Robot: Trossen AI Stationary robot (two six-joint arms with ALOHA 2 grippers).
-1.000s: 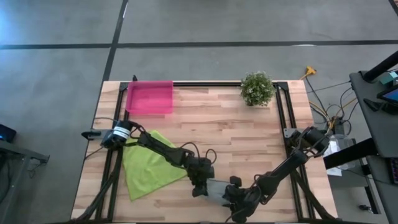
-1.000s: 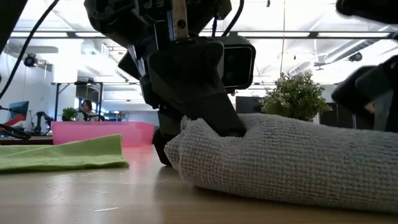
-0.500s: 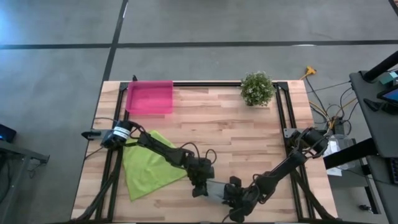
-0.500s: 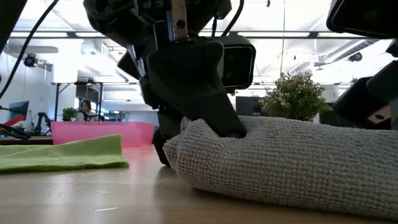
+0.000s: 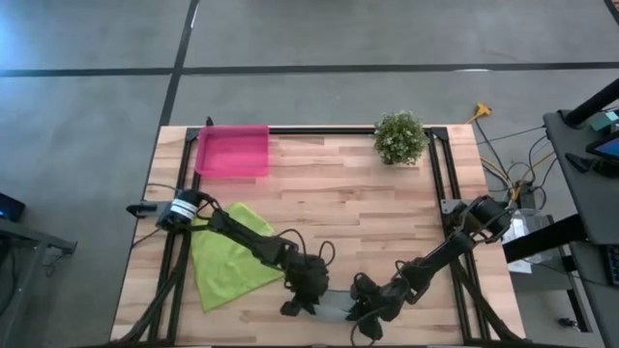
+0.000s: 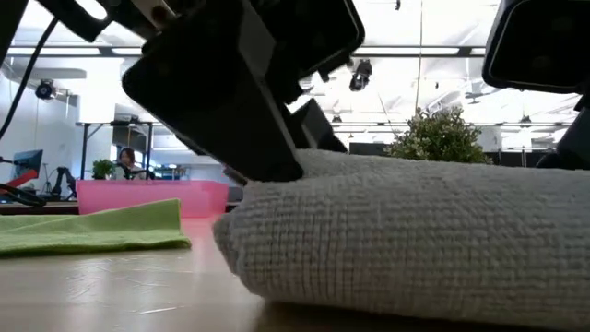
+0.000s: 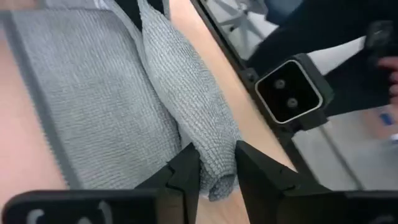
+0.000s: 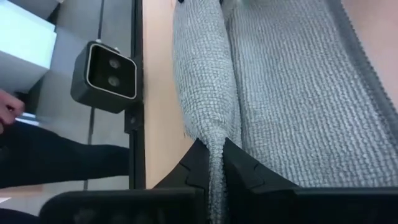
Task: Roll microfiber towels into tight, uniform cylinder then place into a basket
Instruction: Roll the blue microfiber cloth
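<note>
At the table's near edge, the grey towel (image 5: 334, 307) is partly rolled, its roll lying along that edge. The left gripper (image 7: 216, 167) straddles one end of the roll, fingers slightly apart; the right gripper (image 8: 211, 163) is clamped on the other end. The lime green towel (image 5: 227, 259) is spread toward the left edge. Bare wood is seen mid-table. The pink basket (image 5: 232, 151) is set at the far left corner.
</note>
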